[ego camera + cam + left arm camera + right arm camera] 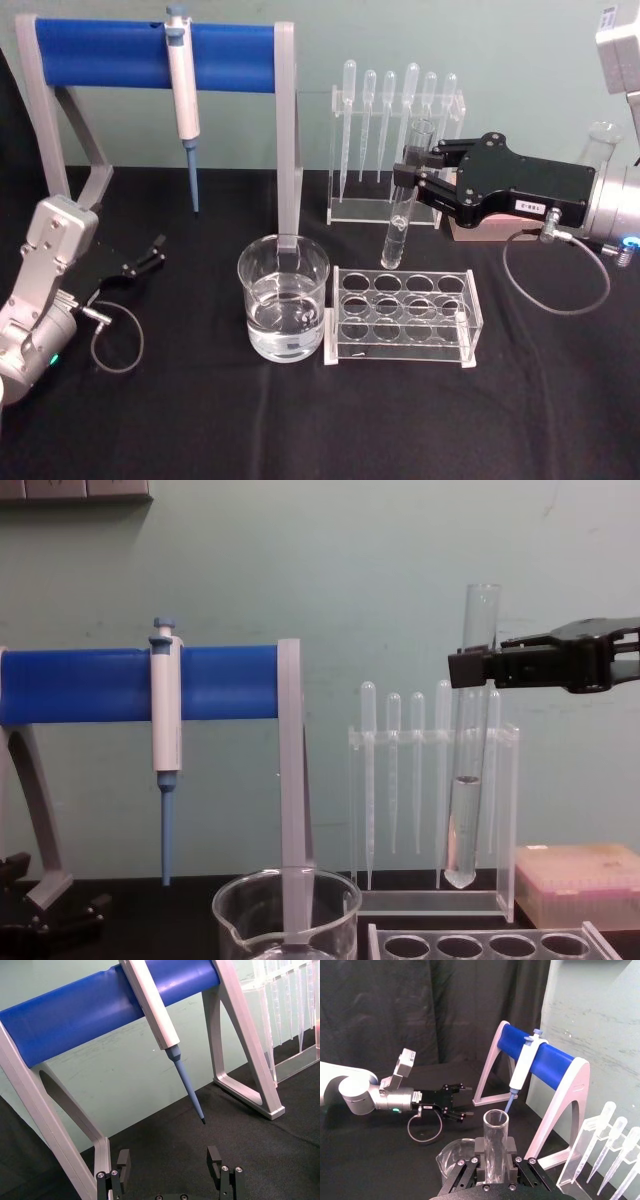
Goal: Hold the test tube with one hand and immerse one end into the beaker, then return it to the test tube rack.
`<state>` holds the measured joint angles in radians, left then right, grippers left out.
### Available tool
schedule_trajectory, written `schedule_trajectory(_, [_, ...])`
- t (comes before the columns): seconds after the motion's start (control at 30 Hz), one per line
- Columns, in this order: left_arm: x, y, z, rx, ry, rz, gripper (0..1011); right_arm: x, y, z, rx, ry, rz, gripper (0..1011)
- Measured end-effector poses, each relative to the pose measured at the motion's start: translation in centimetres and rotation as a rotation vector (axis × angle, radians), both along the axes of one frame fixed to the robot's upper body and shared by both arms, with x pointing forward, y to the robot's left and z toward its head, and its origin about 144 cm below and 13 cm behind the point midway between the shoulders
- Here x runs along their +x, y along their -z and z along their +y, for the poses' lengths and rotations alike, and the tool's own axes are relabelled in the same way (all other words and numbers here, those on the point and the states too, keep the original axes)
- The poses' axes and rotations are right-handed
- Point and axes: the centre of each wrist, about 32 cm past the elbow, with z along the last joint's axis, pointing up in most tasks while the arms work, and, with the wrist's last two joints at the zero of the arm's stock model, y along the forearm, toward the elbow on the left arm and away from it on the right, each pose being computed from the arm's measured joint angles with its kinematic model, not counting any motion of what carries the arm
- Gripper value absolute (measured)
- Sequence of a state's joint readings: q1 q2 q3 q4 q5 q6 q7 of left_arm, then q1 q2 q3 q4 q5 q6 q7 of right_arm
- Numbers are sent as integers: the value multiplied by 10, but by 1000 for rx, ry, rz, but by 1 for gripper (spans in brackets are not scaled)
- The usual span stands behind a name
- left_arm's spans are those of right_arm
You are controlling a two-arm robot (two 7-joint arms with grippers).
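Right gripper (413,172): jaws clamped on tube (398,225), high up, just under its rim; arm comes in from the right.
Tube spot: in the air, near upright w/ slight tilt; round end hangs over far row of rack (402,345), in front of pipettes (395,110), to the right of beaker (283,300).
Beaker: water in it, just beside rack's left end.
Handling: thin glass, so I judge it light, stiff, slick & brittle. Firm but gentle squeeze, no knocks on beaker lip or rack holes.
Hold pt: high grip looks right; it leaves the long lower end free to dip, and rim may catch if it slips.
Risk: long end can swing; keep it vert., go slow.
Left gripper (150,255): fingers apart, nothing held, parked low left by blue stand (150,55).
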<state>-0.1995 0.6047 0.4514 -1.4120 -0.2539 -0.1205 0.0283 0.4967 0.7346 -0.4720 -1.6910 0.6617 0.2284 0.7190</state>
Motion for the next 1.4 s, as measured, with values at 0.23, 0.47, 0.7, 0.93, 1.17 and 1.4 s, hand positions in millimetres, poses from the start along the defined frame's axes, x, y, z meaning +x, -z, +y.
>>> schedule_trajectory(0.23, [0,0,0,0,0,0,1000,0,0,0,0,1,0,234])
schedule_trajectory(0.47, [0,0,0,0,0,0,1000,0,0,0,0,1,0,235])
schedule_trajectory(0.7, [0,0,0,0,0,0,1000,0,0,0,0,1,0,234])
schedule_trajectory(0.93, [0,0,0,0,0,0,1000,0,0,0,0,1,0,235])
schedule_trajectory(1.17, [0,0,0,0,0,0,1000,0,0,0,0,1,0,234])
schedule_trajectory(1.4, [0,0,0,0,0,0,1000,0,0,0,0,1,0,234])
